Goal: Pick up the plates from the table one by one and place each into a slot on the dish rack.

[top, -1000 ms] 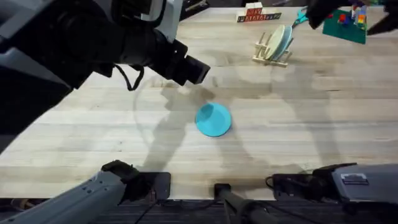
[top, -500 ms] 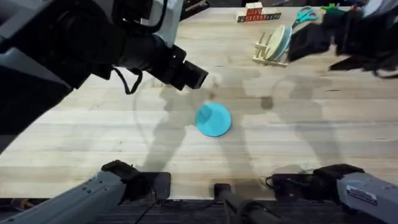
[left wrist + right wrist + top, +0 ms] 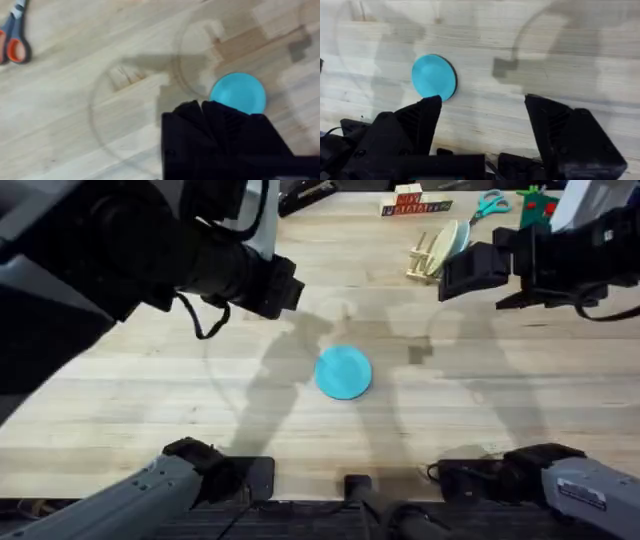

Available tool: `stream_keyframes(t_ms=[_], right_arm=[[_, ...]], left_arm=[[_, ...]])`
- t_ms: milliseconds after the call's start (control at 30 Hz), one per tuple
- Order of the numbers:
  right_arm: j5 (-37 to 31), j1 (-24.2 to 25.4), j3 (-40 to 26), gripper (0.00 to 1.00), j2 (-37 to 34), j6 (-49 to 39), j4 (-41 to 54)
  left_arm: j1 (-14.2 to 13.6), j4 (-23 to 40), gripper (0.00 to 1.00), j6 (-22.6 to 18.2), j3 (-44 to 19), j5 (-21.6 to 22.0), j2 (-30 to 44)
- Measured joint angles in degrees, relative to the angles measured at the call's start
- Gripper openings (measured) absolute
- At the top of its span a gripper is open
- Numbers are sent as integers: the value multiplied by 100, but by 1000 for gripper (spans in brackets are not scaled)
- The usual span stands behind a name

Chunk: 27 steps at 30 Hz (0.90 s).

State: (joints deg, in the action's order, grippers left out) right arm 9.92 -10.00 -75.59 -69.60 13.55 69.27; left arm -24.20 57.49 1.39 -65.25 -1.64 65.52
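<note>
- Since a second ago, I see my right tool (image 3: pixel 455 280) has pulled back from the far right corner to beside the dish rack (image 3: pixel 432 262); its jaws are spread wide, empty.
- My left tool (image 3: pixel 202 107) hangs raised over the desk (image 3: pixel 150 400), fingers pressed together, empty.
- Three plates: one turquoise plate (image 3: pixel 344 372) flat mid-desk, two pale plates (image 3: pixel 452 242) upright in the rack.

Turquoise plate (image 3: pixel 238 92) flat on table (image 3: pixel 75 125) — scissors (image 3: pixel 15 40) well apart.
</note>
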Motion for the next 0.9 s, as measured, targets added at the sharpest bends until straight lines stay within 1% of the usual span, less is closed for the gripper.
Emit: stream_keyframes(t_ms=[67,200,400,667,733,800,900], right_arm=[[4,0,0,996,2,-38,0],[24,0,0,996,2,-146,0],[37,0,0,996,2,-211,-2],[39,0,0,996,0,-291,-2],[39,0,0,996,2,-297,-2],[39,0,0,996,0,-318,-2],[39,0,0,996,2,-355,-2]], left_arm=[[38,42,48,68,0,-165,0],[145,40,46,152,0,-679,0],[325,40,44,214,0,-1687,0],[336,6,44,233,0,-2596,0],[336,-67,44,244,3,-2786,0],[336,-296,44,258,54,-3008,-2],[345,-774,44,374,381,-3301,-61]])
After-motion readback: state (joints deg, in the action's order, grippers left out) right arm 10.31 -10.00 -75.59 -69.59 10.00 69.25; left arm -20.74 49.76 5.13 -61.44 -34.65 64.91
